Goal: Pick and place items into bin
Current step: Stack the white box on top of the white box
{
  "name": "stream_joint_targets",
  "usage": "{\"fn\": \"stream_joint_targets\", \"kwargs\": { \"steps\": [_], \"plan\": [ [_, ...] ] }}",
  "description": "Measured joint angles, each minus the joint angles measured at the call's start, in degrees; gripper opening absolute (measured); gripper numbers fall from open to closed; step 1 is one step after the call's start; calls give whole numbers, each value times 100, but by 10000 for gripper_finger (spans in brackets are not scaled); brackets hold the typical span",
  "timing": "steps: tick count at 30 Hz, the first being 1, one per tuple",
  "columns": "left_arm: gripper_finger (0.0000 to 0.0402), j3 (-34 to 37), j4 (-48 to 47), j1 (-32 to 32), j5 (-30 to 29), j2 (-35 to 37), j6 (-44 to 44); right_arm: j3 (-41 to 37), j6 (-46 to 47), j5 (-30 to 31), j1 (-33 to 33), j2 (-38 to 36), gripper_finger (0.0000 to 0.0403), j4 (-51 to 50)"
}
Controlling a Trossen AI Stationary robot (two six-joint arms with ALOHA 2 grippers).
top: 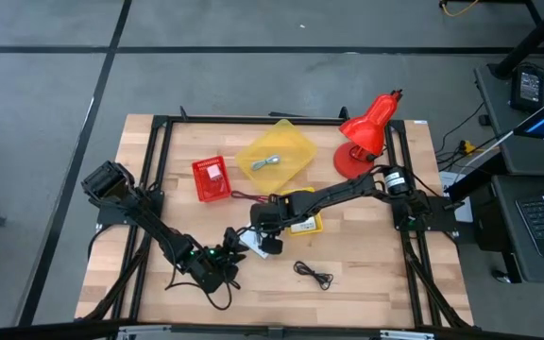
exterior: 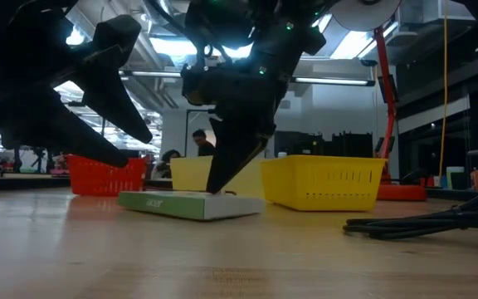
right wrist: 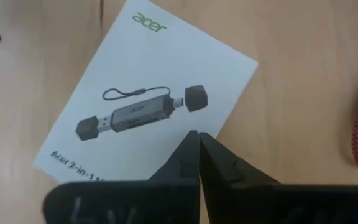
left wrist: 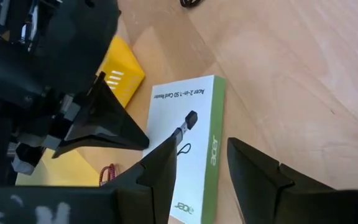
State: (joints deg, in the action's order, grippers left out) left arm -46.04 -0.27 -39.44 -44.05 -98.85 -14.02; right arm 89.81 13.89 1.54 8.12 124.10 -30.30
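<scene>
While the yellow bin (top: pixel 276 155) holds a blue-grey strip (top: pixel 268 162), the right hand (right wrist: pixel 199 144), pressed together, touches the white packet (right wrist: pixel 145 99).

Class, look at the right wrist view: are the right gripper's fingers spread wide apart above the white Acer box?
No. The right gripper has its fingertips pressed together into a single point over the white Acer card reader box.
</scene>
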Motion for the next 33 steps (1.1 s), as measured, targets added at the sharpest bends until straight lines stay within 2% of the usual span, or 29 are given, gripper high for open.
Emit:
{"fn": "stream_joint_targets", "kwargs": {
  "steps": [15, 22, 33],
  "plan": [
    [139, 2, 0, -108, -48, -3, 83, -12, 32, -52, -49, 28, 0, -11],
    [139, 2, 0, -244, -296, -4, 81, -8, -68, -179, -113, 111, 0, 50],
    [139, 2, 0, -240, -136, -4, 228, -9, -88, -311, -214, 174, 0, 127]
  ]
}}
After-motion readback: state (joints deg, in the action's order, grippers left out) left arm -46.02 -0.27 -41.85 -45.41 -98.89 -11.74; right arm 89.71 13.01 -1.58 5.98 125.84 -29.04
